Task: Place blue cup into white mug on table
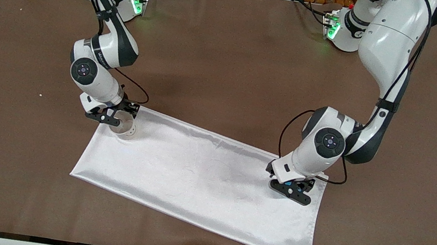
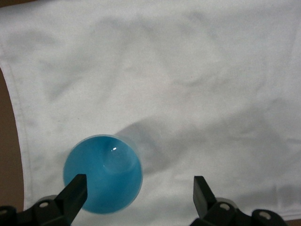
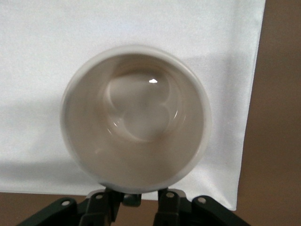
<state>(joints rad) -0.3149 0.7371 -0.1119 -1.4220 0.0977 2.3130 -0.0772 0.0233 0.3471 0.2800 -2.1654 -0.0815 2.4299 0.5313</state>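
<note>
White cloth point(image 1: 202, 180) spread on brown table point(image 1: 228, 55), right gripper point(image 1: 111, 117) closing on white mug point(image 1: 124, 126) below the rim, left gripper point(image 1: 292, 191) spread wide over blue cup point(image 2: 103, 174).

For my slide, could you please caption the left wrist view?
Open left hand hovering over a blue cup standing on white cloth.

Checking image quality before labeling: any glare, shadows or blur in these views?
Front view: sheen on the white cloth, green glow near both bases. Left wrist view: blue cup soft, with a small highlight and a shadow across the cloth. Right wrist view: white mug fills the frame, glint inside.
</note>
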